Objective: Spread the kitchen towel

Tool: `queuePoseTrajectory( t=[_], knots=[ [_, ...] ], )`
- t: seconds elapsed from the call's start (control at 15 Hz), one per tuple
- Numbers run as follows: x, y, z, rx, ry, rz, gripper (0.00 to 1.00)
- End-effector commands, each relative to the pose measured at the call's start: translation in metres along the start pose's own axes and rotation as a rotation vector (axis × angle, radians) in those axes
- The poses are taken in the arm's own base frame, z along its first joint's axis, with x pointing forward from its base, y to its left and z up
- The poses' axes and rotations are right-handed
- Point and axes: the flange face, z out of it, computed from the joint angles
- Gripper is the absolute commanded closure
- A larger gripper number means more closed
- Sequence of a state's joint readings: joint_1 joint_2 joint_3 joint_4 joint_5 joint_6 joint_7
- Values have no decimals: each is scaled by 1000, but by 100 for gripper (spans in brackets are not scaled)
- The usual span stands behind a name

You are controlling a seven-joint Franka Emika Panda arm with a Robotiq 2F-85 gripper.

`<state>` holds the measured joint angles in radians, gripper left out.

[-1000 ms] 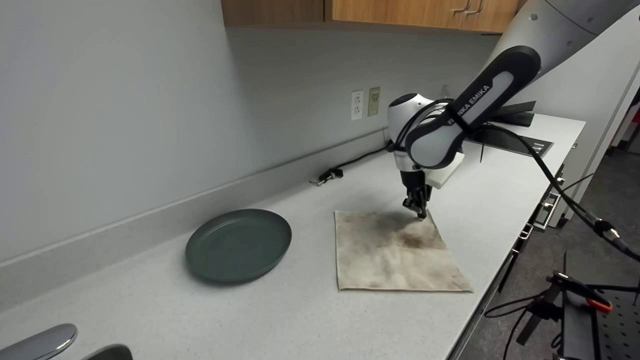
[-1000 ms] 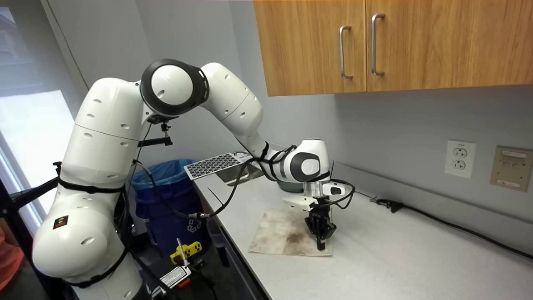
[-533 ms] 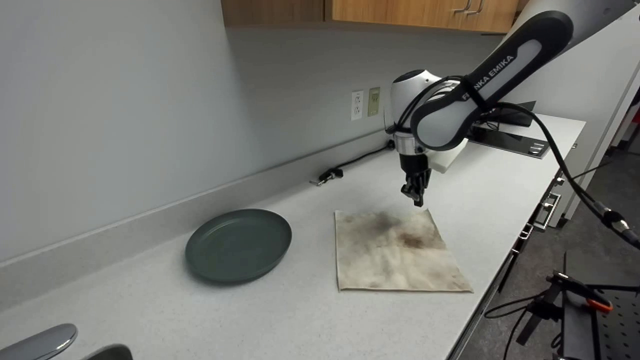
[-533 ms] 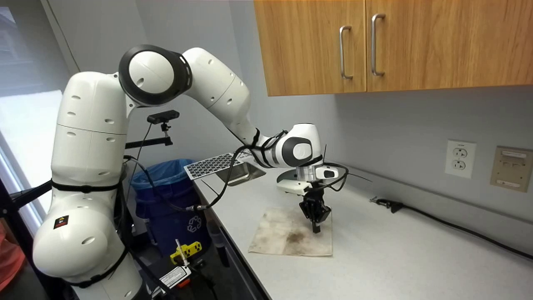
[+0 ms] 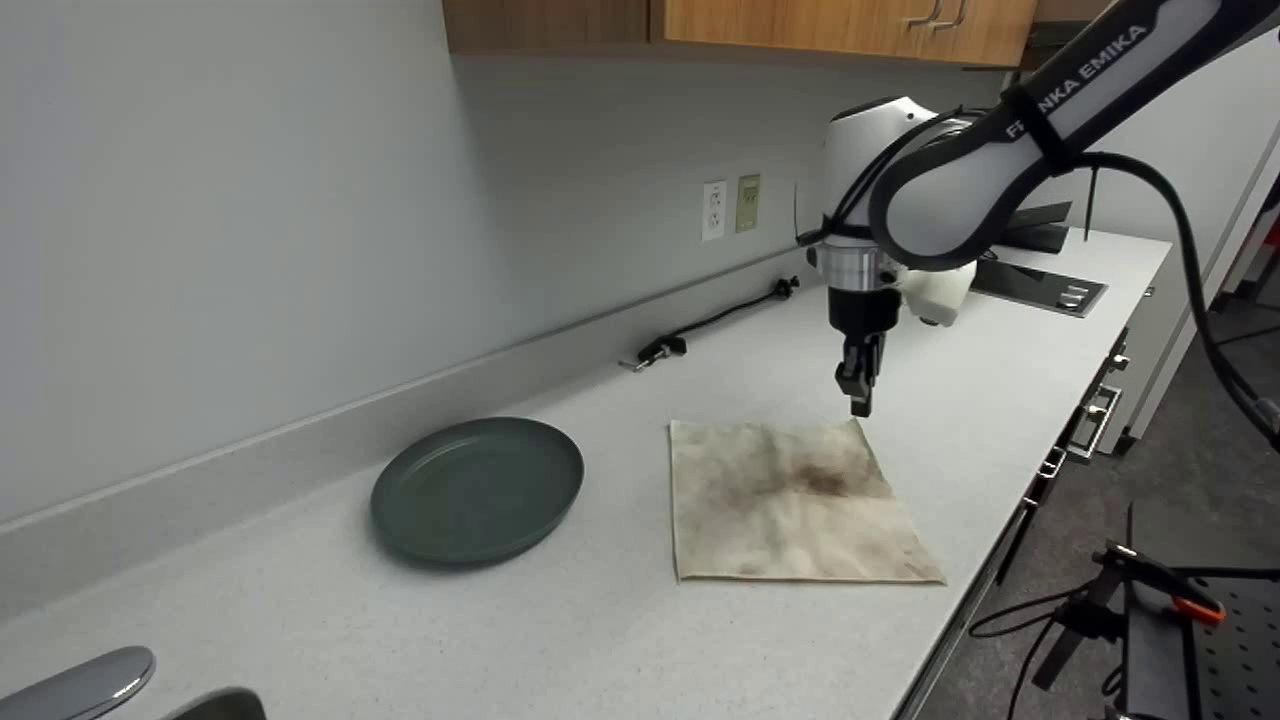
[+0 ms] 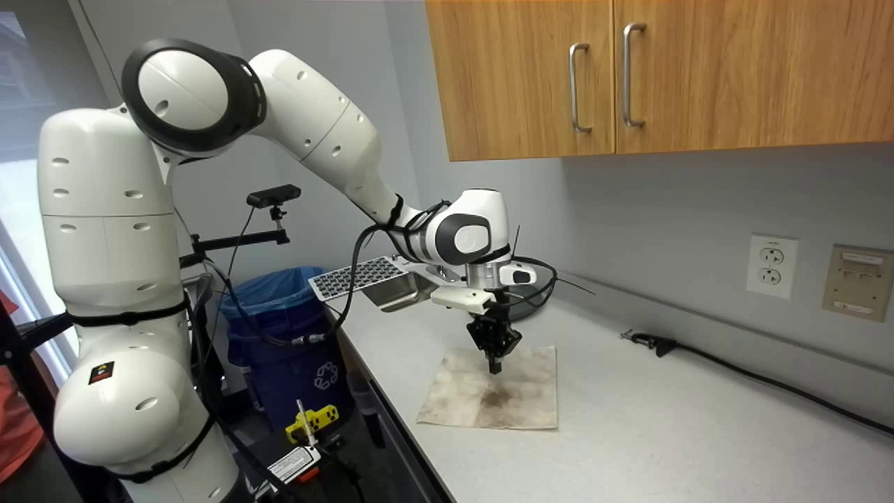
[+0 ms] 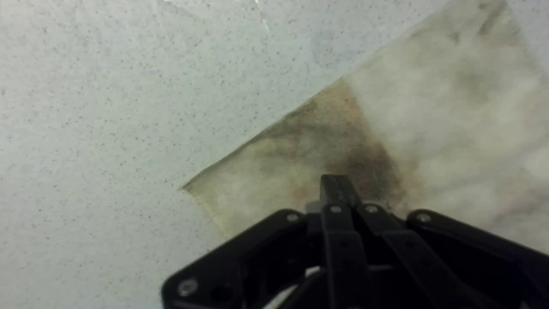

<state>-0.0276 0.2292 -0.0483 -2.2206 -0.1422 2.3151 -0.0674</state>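
One black gripper (image 7: pixel 339 180) is closest in the wrist view. Its two jaws are pressed together. One white robot arm (image 6: pixel 328 127) holds it up. The jaws hang above one kitchen towel (image 7: pixel 463 98), apart from it. The towel is beige, with one dark brown spot and some fainter smudges. It lies flat, and all four of its corners show in an exterior view. Under it is one white counter (image 5: pixel 560 640) with tiny specks. Beside the towel, with a gap between, sits one round dark green plate (image 5: pixel 478 495). A little farther, one black cord (image 6: pixel 768 382) lies on the counter by the bottom of the gray wall (image 5: pixel 250 220). On that wall are one white outlet (image 6: pixel 771 267) with two sockets (image 6: pixel 771 256) and one tan cover plate (image 6: pixel 858 282). Up high, two wooden cabinet doors (image 6: pixel 527 84) show two silver handles (image 6: pixel 626 77). Farther back in an exterior view is one metal sink (image 6: pixel 405 288), set in the counter. Past the counter stands one blue bin (image 6: pixel 283 374) with one lighter blue bag (image 6: pixel 283 290) in it.
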Motion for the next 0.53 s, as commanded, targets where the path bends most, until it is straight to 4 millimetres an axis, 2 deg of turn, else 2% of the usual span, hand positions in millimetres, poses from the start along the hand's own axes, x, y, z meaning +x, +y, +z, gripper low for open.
queuePoseTrajectory(
  t=[0.0, 0.47],
  knots=[
    [-37, -4, -21, 109, 27, -55, 100],
    [-63, -26, -47, 256, 170, -114, 100]
  ],
)
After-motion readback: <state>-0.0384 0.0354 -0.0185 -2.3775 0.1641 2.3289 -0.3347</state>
